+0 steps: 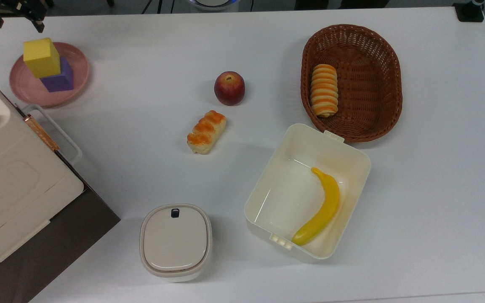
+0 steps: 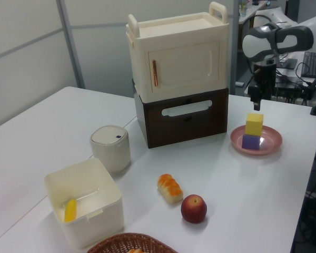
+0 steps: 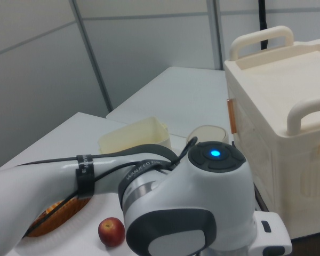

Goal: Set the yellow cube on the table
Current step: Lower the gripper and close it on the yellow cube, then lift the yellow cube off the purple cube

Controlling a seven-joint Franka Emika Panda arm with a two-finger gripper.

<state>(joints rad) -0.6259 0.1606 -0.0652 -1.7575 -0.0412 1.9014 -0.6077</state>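
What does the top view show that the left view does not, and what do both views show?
Top view alone: the striped roll inside the basket and the whole banana. Left view alone: the cabinet's front and the arm above the gripper. Both: the yellow cube stacked on the purple cube on the pink plate, the apple and the table.

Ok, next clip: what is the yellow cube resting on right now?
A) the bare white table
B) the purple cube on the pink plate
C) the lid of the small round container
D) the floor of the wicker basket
B. The yellow cube sits stacked on the purple cube, which stands on the pink plate; the gripper hangs just above the stack in the left view.
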